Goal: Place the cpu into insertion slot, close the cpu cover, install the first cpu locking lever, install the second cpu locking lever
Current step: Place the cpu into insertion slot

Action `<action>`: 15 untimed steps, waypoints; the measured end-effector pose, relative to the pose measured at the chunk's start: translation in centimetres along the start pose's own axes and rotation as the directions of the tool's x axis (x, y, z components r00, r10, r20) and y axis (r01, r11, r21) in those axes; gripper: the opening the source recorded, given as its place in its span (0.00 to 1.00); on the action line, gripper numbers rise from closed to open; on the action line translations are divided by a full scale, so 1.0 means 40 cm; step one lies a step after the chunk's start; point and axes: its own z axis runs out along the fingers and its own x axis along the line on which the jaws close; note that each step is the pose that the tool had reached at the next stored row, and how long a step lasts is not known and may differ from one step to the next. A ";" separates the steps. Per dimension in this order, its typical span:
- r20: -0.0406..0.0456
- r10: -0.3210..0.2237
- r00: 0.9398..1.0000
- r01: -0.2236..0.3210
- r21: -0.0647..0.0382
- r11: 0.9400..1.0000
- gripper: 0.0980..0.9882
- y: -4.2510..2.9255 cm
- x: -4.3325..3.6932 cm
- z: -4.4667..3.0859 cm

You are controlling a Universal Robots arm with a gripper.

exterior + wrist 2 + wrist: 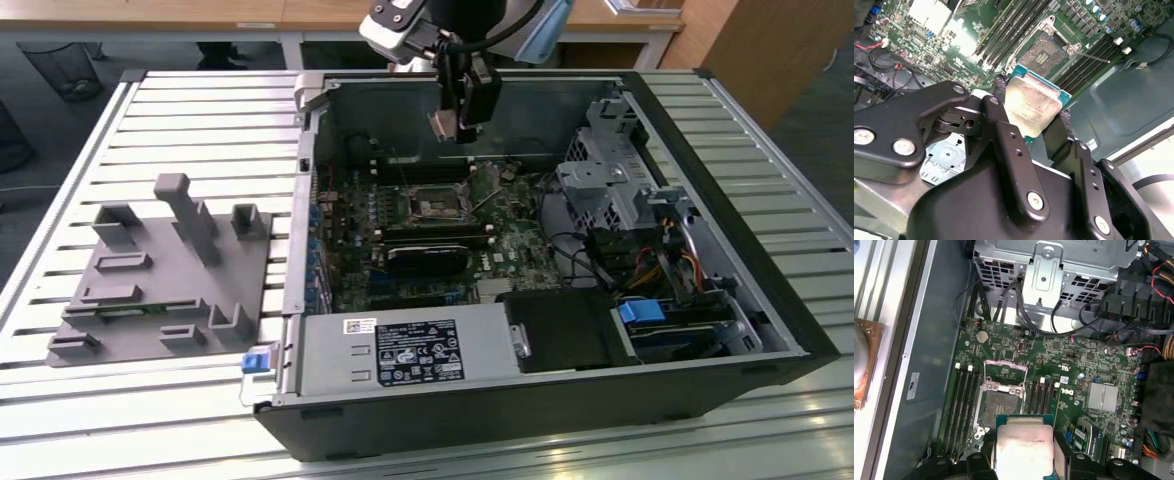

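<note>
My gripper (461, 122) hangs over the back of the open computer case, shut on the cpu (442, 124). In both wrist views the cpu (1031, 106) (1023, 447) is a flat silvery square with teal-green edges, clamped by its sides between the black fingers (1004, 132). It sits well above the board and apart from it. The insertion slot (438, 207) (996, 407) (1046, 52) lies uncovered below, a dark square on the green motherboard. The cpu cover (1005, 374), a thin silver frame, is swung open at the slot's side towards the drive cage.
Memory slots (965, 405) flank the socket. A silver drive cage (614, 180) and cables fill the exterior view's right of the case, and a power supply (400, 350) sits at the front. A grey fixture block (160, 270) rests on the slatted table (200, 120) at the exterior view's left.
</note>
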 end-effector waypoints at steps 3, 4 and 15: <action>0.002 0.017 1.000 -0.017 0.000 1.000 0.50 0.000 0.000 0.000; 0.002 0.022 1.000 -0.022 0.000 1.000 0.50 0.000 0.000 0.000; 0.007 0.079 0.997 -0.079 -0.002 0.997 0.50 0.000 0.000 0.001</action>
